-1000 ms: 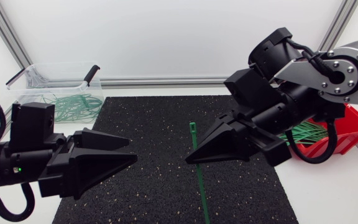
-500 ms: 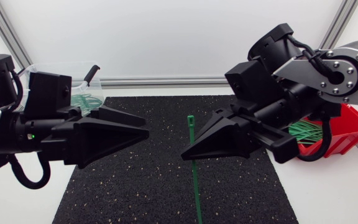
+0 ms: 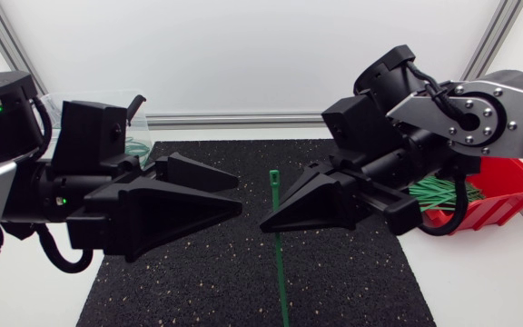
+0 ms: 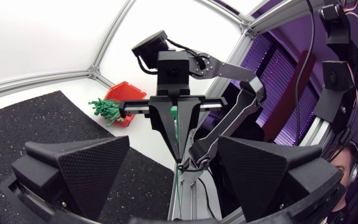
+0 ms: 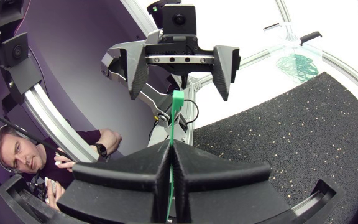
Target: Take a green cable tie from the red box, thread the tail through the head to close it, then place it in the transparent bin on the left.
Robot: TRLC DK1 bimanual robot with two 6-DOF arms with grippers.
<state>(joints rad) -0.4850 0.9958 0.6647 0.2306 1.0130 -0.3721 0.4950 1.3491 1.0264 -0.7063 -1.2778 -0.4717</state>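
Fingers of right gripper [image 3: 263,224] pinch green cable tie [image 3: 281,272] upright at frame centre; tie straight, tail unthreaded. Left gripper [image 3: 241,194] faces it, spread wide, holding nothing. Pick from red box [image 3: 520,182], frame right, looks done; threading + drop in transparent bin [image 3: 139,127], upper left, remain.

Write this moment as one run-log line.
right gripper: shut on tie | left gripper: open, facing tie, not touching | red box: more ties inside

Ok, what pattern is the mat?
Black mat with pale speckles; head view shows it best.
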